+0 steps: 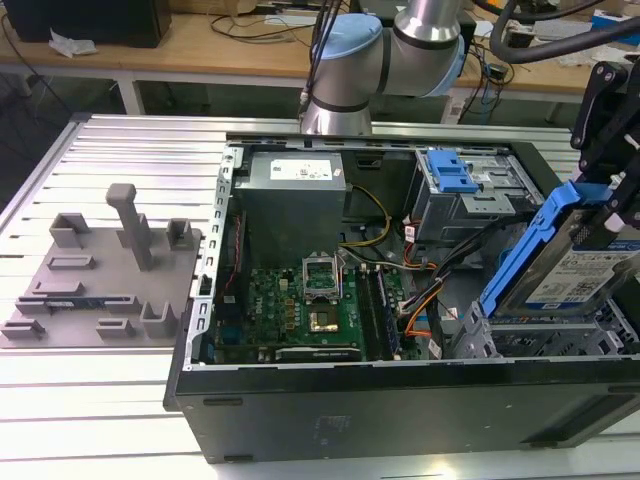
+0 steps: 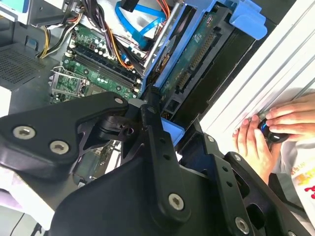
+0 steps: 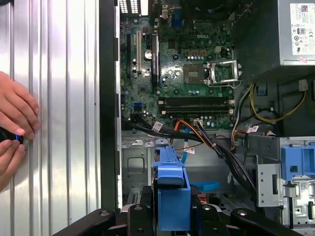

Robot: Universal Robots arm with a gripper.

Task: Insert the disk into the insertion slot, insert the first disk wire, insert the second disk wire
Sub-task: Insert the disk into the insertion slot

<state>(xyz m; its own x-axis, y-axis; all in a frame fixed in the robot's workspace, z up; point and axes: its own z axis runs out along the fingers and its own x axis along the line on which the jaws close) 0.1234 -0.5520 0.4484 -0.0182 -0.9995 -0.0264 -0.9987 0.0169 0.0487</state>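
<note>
My gripper [image 1: 608,195] is shut on the disk [image 1: 590,268], a silver drive with a white-and-blue label in a bright blue caddy. At the exterior view's right, the disk hangs tilted with its far end up, just above the insertion slot [image 1: 560,340], a low bay of grey perforated metal in the open computer case. In the first wrist view the caddy's blue edge [image 3: 171,196] sits between the black fingers [image 3: 135,216]. The second wrist view shows the disk's green underside [image 2: 197,54]. Loose blue and orange wires [image 3: 189,142] lie inside the case beside the slot.
A taller grey cage with a blue latch [image 1: 455,175] stands behind the slot. The motherboard [image 1: 300,300] and power supply [image 1: 295,185] fill the case's other half. A grey fixture plate [image 1: 100,270] lies on the ribbed table. A person's hands [image 3: 12,128] rest beside the case.
</note>
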